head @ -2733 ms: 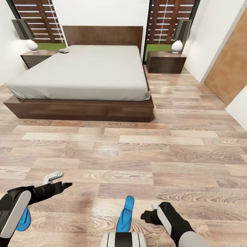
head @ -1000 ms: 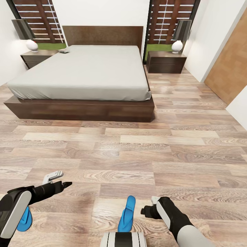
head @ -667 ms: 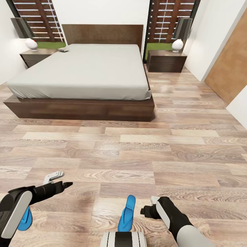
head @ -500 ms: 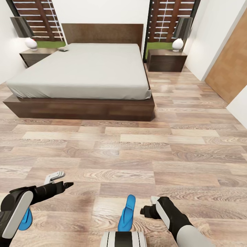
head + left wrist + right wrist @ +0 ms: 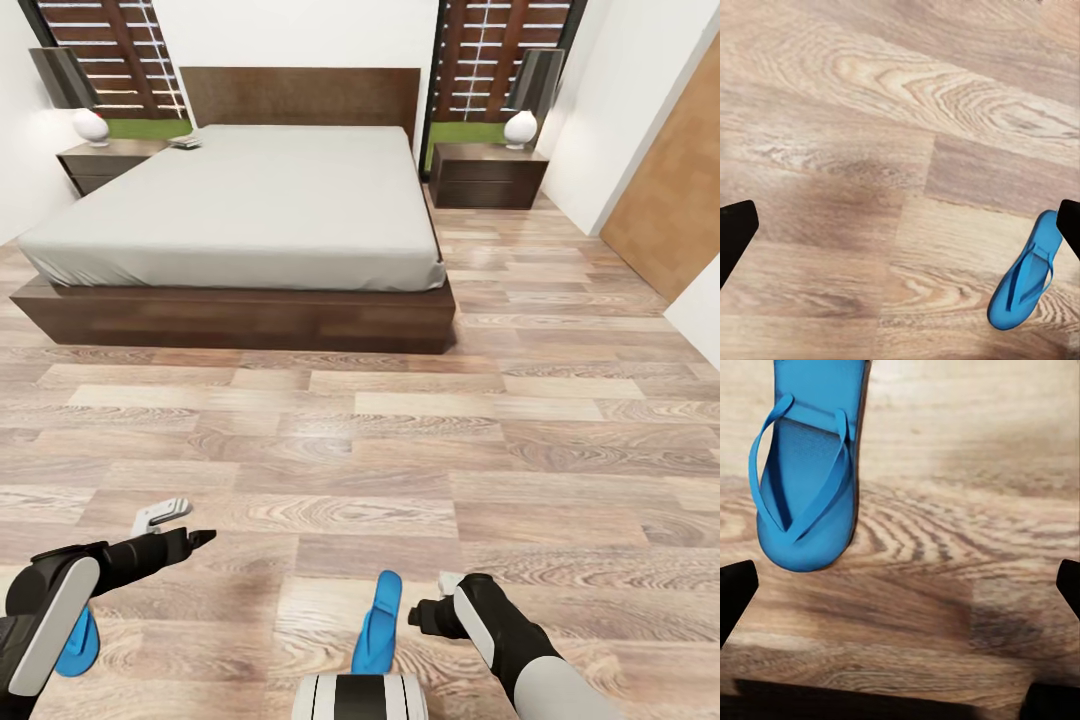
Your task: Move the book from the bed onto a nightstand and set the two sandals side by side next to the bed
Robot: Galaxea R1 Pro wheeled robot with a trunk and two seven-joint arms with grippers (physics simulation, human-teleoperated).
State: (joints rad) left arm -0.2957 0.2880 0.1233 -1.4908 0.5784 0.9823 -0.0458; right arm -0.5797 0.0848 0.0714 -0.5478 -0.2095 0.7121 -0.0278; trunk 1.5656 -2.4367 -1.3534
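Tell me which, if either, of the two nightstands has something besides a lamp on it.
Neither: a small flat object lies on the bed's corner beside the left nightstand. The right nightstand carries a lamp alone.

Bright, even rendered light, soft shadows on the floor [image 5: 400, 440], slightly blurred wrist views.

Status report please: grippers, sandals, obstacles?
Left gripper open, empty. Right gripper open beside middle sandal. Second sandal under left arm. Both lie far from bed; bare floor between.
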